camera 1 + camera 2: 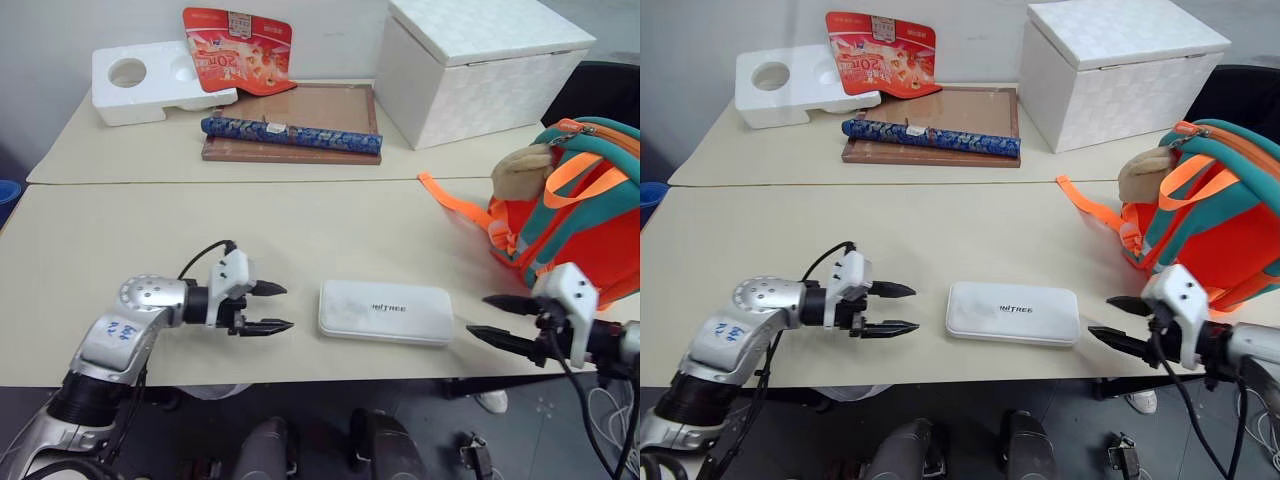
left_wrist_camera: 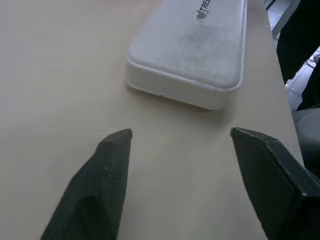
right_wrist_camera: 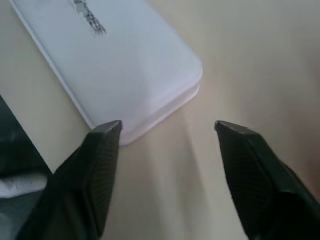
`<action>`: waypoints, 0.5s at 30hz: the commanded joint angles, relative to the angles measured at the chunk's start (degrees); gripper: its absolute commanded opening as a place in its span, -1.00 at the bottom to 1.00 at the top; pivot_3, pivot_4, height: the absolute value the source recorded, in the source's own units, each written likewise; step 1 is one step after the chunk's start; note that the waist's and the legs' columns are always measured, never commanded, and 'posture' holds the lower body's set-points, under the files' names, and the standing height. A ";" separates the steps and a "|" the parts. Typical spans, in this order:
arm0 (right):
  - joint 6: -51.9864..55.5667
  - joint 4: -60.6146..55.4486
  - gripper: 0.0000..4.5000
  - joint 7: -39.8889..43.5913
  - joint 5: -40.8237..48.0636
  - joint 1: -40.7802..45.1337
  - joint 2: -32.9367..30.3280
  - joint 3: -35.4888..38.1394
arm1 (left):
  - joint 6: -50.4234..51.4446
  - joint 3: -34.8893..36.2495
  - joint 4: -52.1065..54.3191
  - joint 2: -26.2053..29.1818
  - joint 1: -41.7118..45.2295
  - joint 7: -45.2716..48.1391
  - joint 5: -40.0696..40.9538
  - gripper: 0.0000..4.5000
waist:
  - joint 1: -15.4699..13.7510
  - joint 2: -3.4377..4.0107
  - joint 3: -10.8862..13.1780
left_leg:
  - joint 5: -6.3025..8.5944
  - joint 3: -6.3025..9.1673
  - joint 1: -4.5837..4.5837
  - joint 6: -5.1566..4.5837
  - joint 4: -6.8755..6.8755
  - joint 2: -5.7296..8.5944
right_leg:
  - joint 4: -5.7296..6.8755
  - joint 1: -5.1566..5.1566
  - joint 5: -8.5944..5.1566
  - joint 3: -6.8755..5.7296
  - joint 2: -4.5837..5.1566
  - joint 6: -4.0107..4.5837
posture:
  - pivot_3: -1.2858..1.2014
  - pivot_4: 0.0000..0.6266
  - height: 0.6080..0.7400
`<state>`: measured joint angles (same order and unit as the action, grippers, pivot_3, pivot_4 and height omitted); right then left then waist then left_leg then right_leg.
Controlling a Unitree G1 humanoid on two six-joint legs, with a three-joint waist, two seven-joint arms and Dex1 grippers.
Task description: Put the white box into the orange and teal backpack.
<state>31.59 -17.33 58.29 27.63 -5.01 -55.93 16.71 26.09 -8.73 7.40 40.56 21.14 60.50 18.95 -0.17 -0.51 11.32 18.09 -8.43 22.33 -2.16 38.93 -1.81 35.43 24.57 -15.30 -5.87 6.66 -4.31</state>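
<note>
The white box (image 1: 386,311), flat with rounded corners and dark lettering, lies near the table's front edge. My left gripper (image 1: 277,308) is open a short way to its left, fingers pointing at its end, not touching. My right gripper (image 1: 490,320) is open just to the box's right, pointing at its other end with a small gap. The wrist views show the box (image 2: 192,55) (image 3: 110,65) just beyond each pair of fingertips. The orange and teal backpack (image 1: 578,205) stands at the table's right edge, with a tan plush toy (image 1: 522,170) on it and an orange strap trailing left.
At the back stand a large white textured lidded box (image 1: 470,65), a white foam block with round holes (image 1: 150,80), a red snack packet (image 1: 236,48), and a wooden tray (image 1: 300,125) with a blue patterned roll (image 1: 290,133). The table's front edge (image 1: 330,378) runs just below the grippers.
</note>
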 commanded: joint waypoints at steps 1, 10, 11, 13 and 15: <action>-3.51 4.26 -0.22 1.82 -3.95 4.13 -1.55 -4.31 | -2.13 -1.69 -1.78 -1.00 2.37 0.26 -2.20 -0.10 | 0.03 0.00 0.00 | 0.00 0.00 0.00 0.00 0.00 -0.01 | -0.01 0.00 0.00 -0.02 -0.01 0.00 | 0.03 -0.52 1.00; -4.43 10.18 -1.00 2.68 -8.01 15.37 1.44 -13.49 | -1.07 -5.93 -3.65 -4.75 6.06 2.05 -3.87 -0.99 | 0.19 0.00 0.00 | -0.04 -0.03 -0.01 -0.03 0.11 0.00 | 0.09 -0.01 0.02 -0.14 -0.01 -0.03 | 0.03 -0.52 1.00; -4.56 10.73 -1.00 2.49 -8.28 16.47 2.01 -14.13 | -0.96 -6.27 -3.48 -5.09 6.11 2.26 -3.81 -0.99 | 0.20 0.00 0.00 | -0.04 -0.03 -0.01 -0.03 0.12 0.00 | 0.10 -0.01 0.02 -0.14 -0.01 -0.04 | 0.03 -0.52 1.00; -5.03 11.57 -1.00 2.19 -8.92 17.75 2.80 -14.78 | -0.84 -6.47 -3.21 -5.51 5.97 2.39 -3.68 -0.99 | 0.20 0.00 0.00 | -0.05 -0.03 0.00 -0.02 0.12 0.00 | 0.10 0.00 0.02 -0.15 -0.01 -0.03 | 0.03 -0.52 1.00; -5.23 12.55 -1.00 1.52 -9.71 18.89 3.46 -15.18 | -0.46 -6.17 -3.15 -6.10 5.83 1.76 -3.63 -0.99 | 0.21 0.00 0.00 | -0.05 -0.03 0.00 -0.02 0.12 0.00 | 0.11 -0.01 0.02 -0.15 -0.01 -0.03 | 0.03 -0.52 1.00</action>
<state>27.26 -4.65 60.39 18.64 12.97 -52.95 1.16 25.57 -15.12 3.09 34.77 26.64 62.35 15.22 0.03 -0.51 11.32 18.03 -8.46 22.33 -2.18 39.07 -1.80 35.54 24.56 -15.29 -6.04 6.66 -4.35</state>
